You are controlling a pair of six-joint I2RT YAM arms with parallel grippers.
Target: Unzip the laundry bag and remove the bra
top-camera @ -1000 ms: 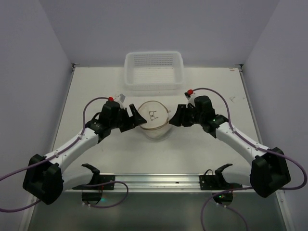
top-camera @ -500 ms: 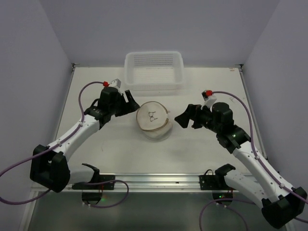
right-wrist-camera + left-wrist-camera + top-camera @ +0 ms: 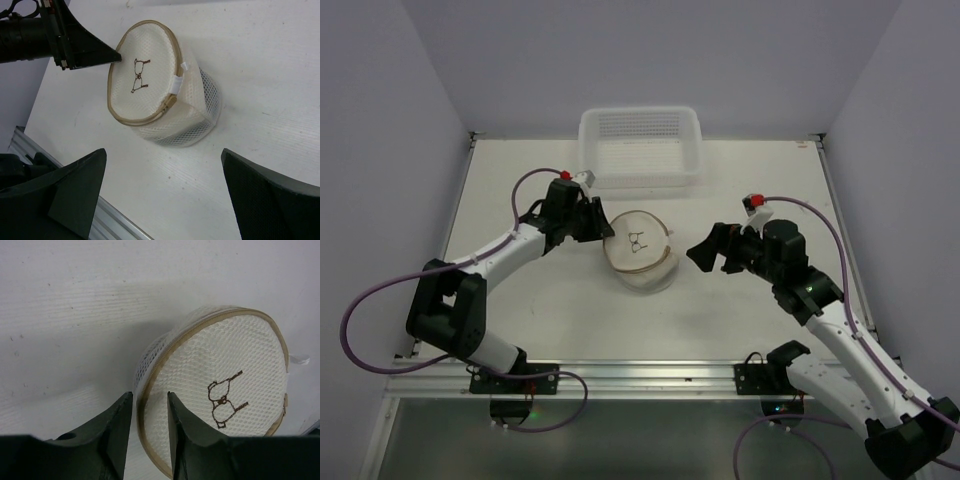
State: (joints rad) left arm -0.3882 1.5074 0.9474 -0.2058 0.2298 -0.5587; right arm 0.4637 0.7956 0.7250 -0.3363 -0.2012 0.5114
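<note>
Near the middle of the worktop (image 3: 520,330) sits the laundry bag (image 3: 638,252), tipped so its flat face with the bra icon (image 3: 226,399) looks upward (a white tab (image 3: 179,82) shows on the tan rim). The left gripper (image 3: 149,400) straddles that rim at the bag's left edge, fingers narrowed; whether it actually pinches, I cannot tell. The right gripper (image 3: 704,250) hangs just beside the bag, spread wide, holding nothing. A white basket (image 3: 640,180) stands behind.

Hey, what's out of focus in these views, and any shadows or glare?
Left wrist view: left gripper's dark fingers blurry, round whitish mesh laundry bag sharp, soft shadow on white table. Right wrist view: right gripper's dark fingers blurry. Top view: even, no glare.
</note>
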